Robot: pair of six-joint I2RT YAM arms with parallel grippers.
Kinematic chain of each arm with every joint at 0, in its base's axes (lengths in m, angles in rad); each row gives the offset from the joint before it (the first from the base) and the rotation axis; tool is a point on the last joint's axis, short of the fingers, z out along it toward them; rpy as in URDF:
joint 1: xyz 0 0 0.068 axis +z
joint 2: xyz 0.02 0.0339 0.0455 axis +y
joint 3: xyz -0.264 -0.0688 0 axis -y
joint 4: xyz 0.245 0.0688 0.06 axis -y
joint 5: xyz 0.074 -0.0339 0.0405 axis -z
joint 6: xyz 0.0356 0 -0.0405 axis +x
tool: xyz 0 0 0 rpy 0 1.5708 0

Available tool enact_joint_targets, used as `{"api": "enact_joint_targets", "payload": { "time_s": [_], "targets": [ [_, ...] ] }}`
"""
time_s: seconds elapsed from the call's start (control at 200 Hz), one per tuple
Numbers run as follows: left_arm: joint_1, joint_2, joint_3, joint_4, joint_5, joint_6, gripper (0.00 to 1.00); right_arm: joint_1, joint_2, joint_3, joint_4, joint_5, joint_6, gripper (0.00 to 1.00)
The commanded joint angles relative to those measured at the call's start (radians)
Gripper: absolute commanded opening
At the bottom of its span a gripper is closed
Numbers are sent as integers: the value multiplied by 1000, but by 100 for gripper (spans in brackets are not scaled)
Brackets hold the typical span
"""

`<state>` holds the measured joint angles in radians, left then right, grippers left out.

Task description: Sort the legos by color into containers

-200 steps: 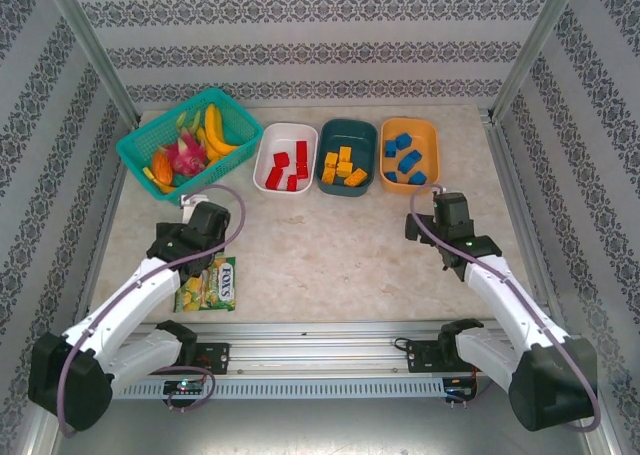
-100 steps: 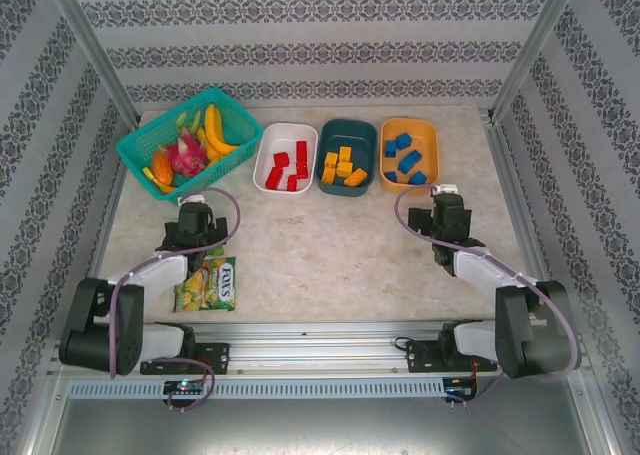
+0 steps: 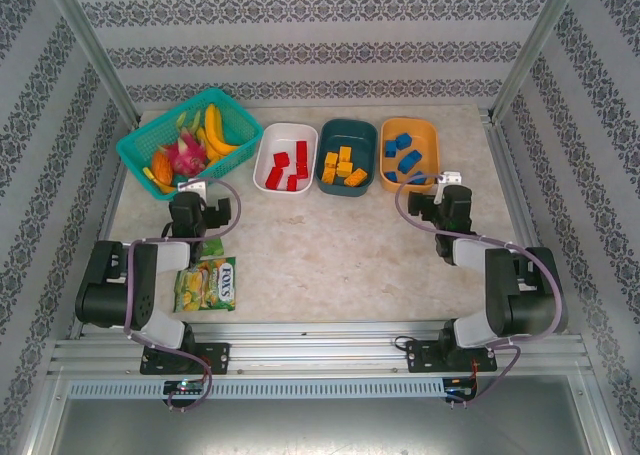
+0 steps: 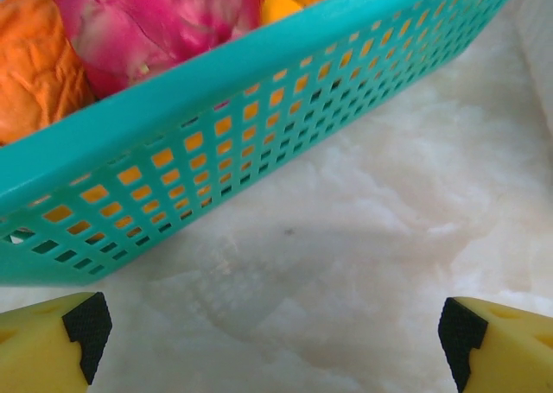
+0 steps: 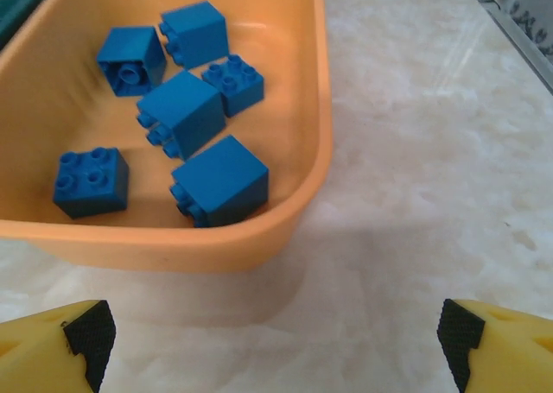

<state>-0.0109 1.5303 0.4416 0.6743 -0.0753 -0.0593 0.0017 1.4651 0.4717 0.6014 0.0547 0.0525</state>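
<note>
Legos (image 3: pixel 287 169): they are found inside the three tubs, one color in each.
Left gripper (image 4: pixel 276 328): the jaws are spread wide and nothing is held; it is pointed at the wall of the fruit basket (image 4: pixel 259 108).
White tub (image 3: pixel 285 138): red bricks are kept here.
Teal tub (image 3: pixel 348 135): the orange-yellow bricks (image 3: pixel 342 165) are gathered here.
Orange tub (image 5: pixel 173 242): six blue bricks (image 5: pixel 219 180) are counted, some with the studs up, some tipped on a side.
Right gripper (image 5: pixel 276 328): the jaws are spread wide and empty; it is placed low, just in front of the orange tub.
Weight: each brick is judged to be very light.
Stiffness: hard plastic is expected, so a firm squeeze should not harm it.
Surface: the sides look smooth and glossy, so some slipping may be expected.
Where to hold: two flat opposite sides should be chosen, not the studs; a tipped brick may turn when it is pinched.
Progress: the sorting is judged to be finished.
</note>
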Motion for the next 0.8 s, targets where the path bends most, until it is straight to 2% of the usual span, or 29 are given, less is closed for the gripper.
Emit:
{"api": "enact_joint_targets", "payload": {
  "time_s": [0.0,0.07,0.145,0.25,0.58,0.794],
  "targets": [
    [14,25,-92,272,-10,9,100,-4,16,-91,256,-54,-10,98],
    [14,22,-64,210,-8,6,100,-3,54,-160,427,-45,-9,98],
    [12,27,-50,190,-1,10,100,0,33,-135,316,-30,-12,98],
    [14,31,-49,194,-1,12,100,21,43,-86,283,12,-20,98],
    [6,30,-40,176,18,31,100,26,40,-90,294,19,-24,98],
    [6,31,-35,168,31,38,100,25,45,-84,286,-26,-39,98]
  ]
}}
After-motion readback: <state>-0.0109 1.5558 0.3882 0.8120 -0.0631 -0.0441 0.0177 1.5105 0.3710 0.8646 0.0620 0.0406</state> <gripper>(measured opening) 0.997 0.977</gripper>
